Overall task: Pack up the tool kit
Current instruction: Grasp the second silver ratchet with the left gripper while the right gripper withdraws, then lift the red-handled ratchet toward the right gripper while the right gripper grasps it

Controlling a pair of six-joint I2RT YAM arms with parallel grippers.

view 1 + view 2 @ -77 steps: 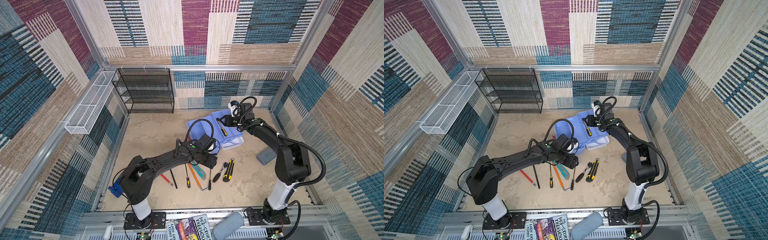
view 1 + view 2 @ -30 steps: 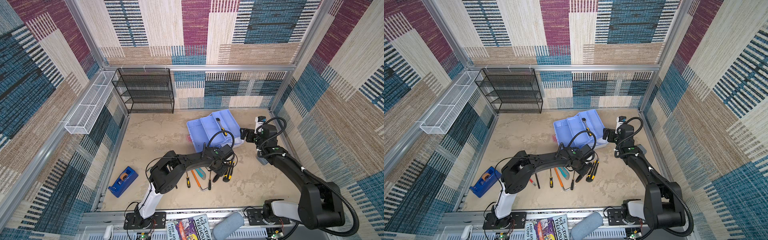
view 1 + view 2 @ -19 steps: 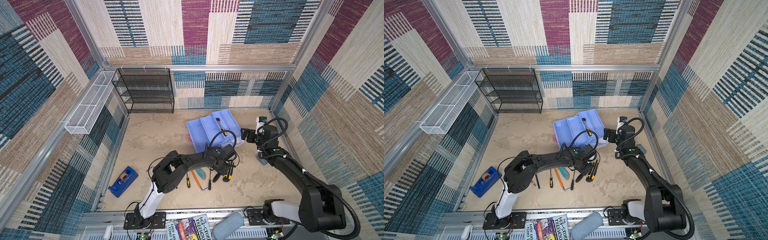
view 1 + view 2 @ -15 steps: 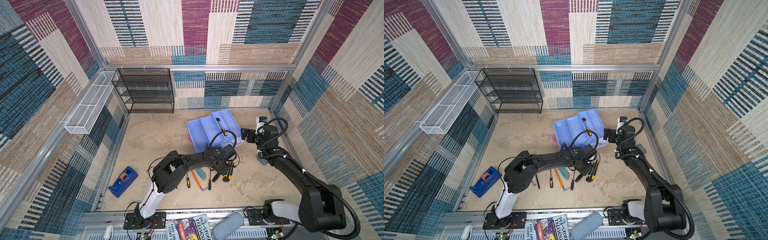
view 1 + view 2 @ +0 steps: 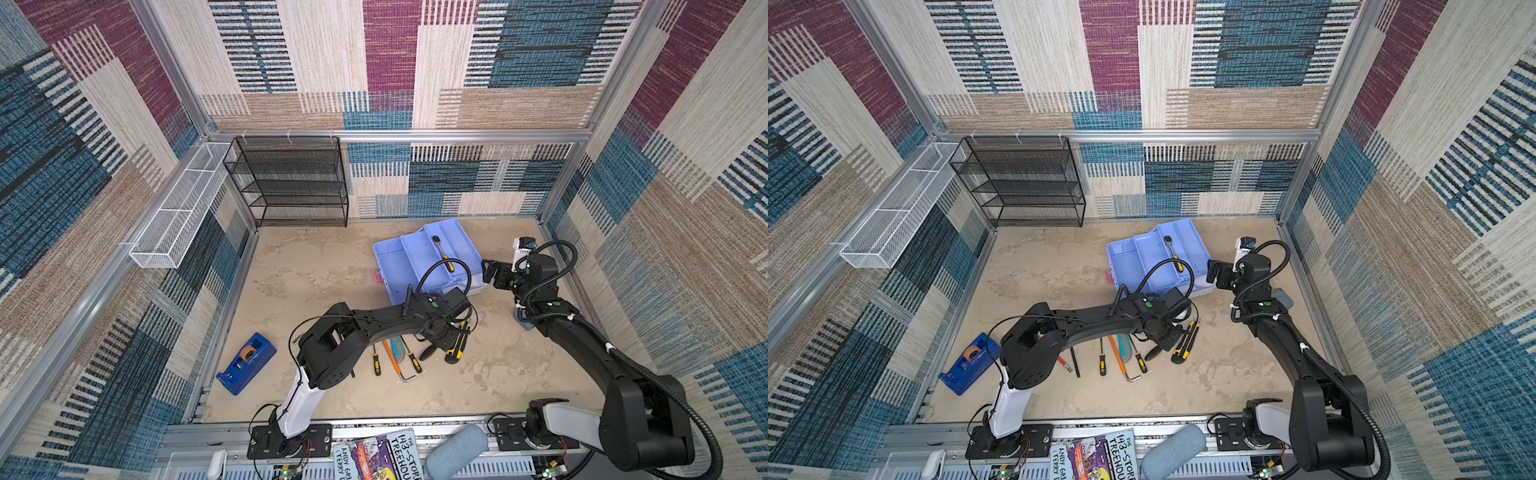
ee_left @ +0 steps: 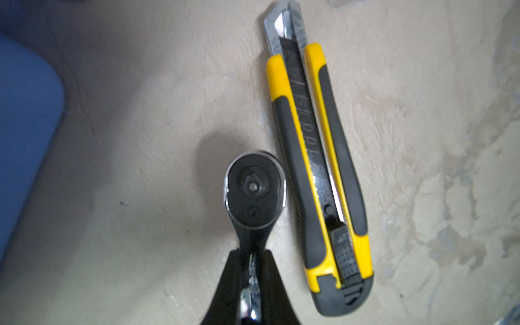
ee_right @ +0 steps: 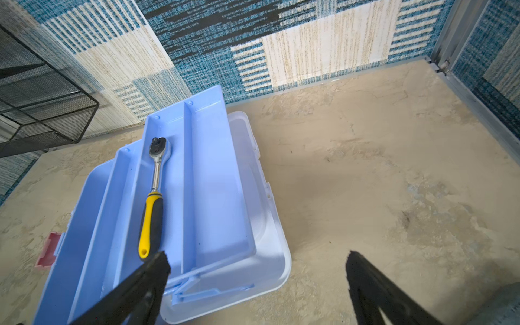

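Left claw (image 6: 251,254) closed onto ratchet (image 6: 254,194); arm (image 5: 374,320) stretched low, wrist down.

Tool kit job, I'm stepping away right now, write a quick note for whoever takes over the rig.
Left gripper: shut on the black ratchet by its neck, beside the utility knife on the table.
Right gripper: open, holding nothing, next to the tool box.
Done: box open, one yellow-handled ratchet in a tray.
Left to do: black ratchet, knife and the other loose tools into the box, then shut it.
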